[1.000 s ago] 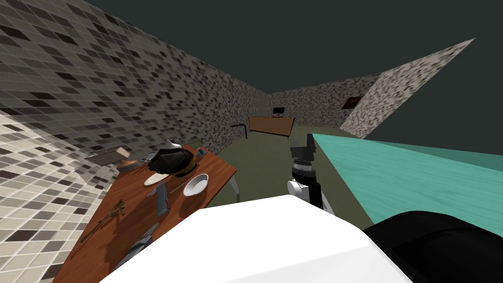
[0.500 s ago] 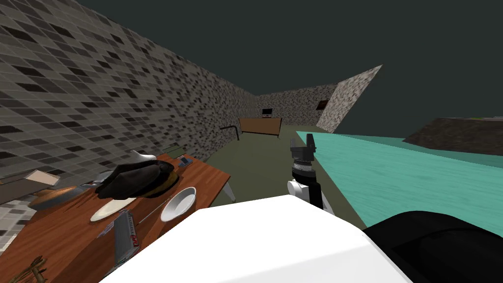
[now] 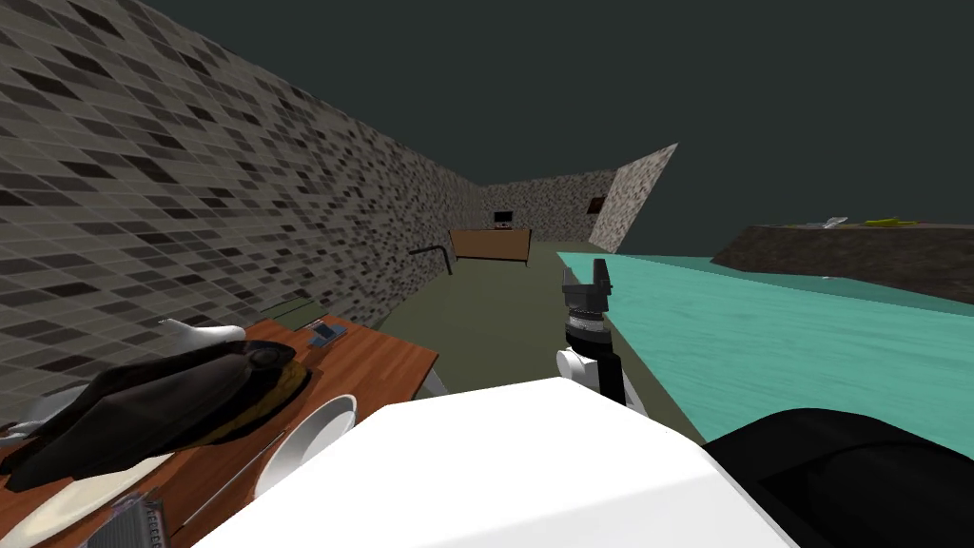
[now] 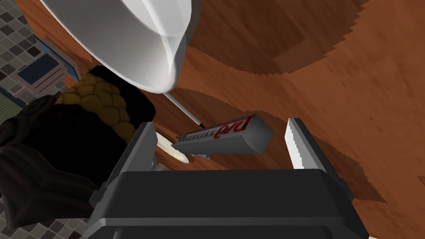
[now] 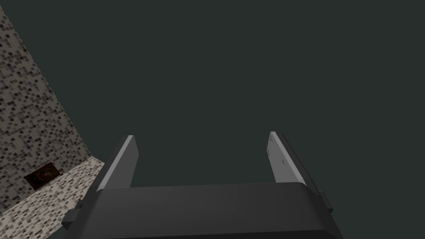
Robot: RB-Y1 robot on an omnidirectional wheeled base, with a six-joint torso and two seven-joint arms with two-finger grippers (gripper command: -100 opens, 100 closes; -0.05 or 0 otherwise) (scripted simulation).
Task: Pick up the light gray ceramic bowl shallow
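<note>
Shallow round bowl, white to light grey (image 3: 304, 442), sits on the brown wood tabletop (image 3: 380, 362). It's just beside the black garment w/ yellow-brown quilted lining (image 3: 162, 404), on the garment's side nearer me. It rests on its base, mouth up. Being round it has no long axis, so the rim reads the same from any side; its slant in the head view is the camera's.

Left end effector (image 4: 220, 122) hovers above the tabletop w/ fingers apart and nothing between them. It's over a grey ribbed box w/ red lettering (image 4: 226, 135) that lies near the garment. The bowl is ahead of the fingertips, not touching. Prob. an approach pose, fingers spread ready to straddle the rim wall.

A thin grey rod (image 4: 182, 110) runs from the bowl's edge toward the box, and a flat pale plate (image 4: 170, 149) pokes out from under the garment. Both crowd that side, so the bowl's side away from the garment looks the freer place to grip.

Right end effector (image 3: 585, 281) is raised, well apart from the garment, fingers apart, empty. Looks parked out of the way.
</note>
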